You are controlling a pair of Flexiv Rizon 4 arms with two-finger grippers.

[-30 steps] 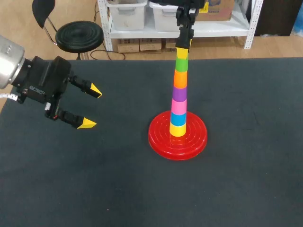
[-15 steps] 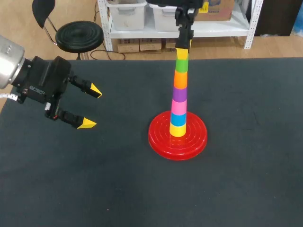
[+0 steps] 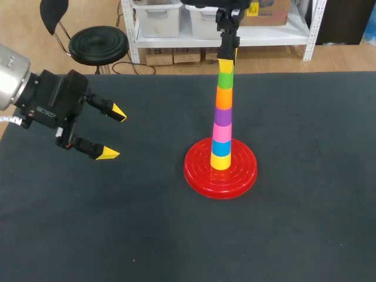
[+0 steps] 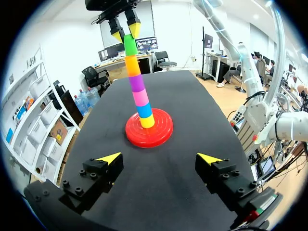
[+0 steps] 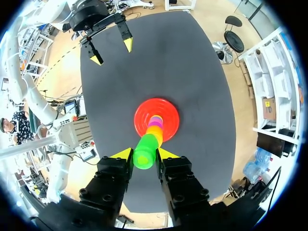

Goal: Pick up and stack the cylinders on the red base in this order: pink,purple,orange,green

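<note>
The table (image 3: 305,223) is presenting a flat, dark, matte top that is filling most of the head view. One item is resting directly on this surface: the red base (image 3: 197,171), a round disc with concentric ridges. The disc is lying flat, slightly right of the table's middle and well apart from every edge. In the left wrist view, the red base (image 4: 137,134) is sitting mid-table (image 4: 159,192).

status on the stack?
Left gripper open, off to the side. Right gripper at top of green cylinder, grip unclear. Green tops the stack on red base. Nothing in the way.
</note>
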